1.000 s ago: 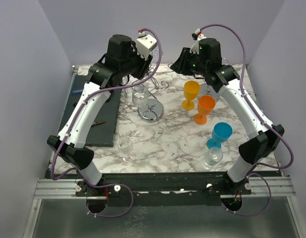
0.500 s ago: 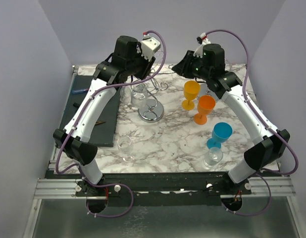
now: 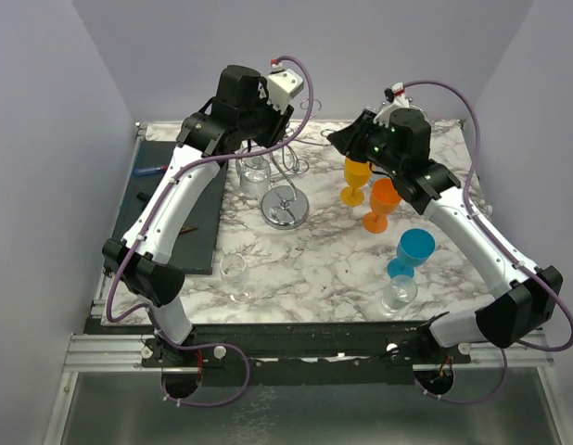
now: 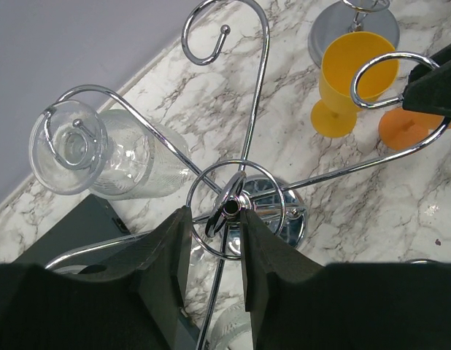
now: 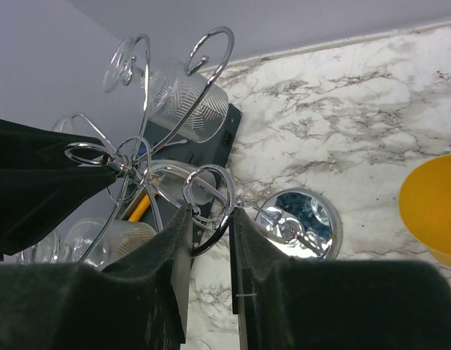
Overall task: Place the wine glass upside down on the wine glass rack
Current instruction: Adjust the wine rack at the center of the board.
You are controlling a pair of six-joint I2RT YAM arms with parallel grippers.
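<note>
Marble tabletop (image 3: 305, 269), purple walls. Left claw (image 4: 211, 222) looks pinched on the centre stem of the rack (image 4: 287, 219); one clear wine glass (image 4: 116, 157) hangs bowl-down on a left hook. Right claw (image 5: 211, 215) is clamped on another hook loop. Judgement: rack being steadied; next, release it and fetch a standing glass (image 3: 234, 273).

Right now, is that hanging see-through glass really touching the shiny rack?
Touching. The left wrist view shows the clear glass hanging upside down, its foot resting on a chrome loop of the rack.
</note>
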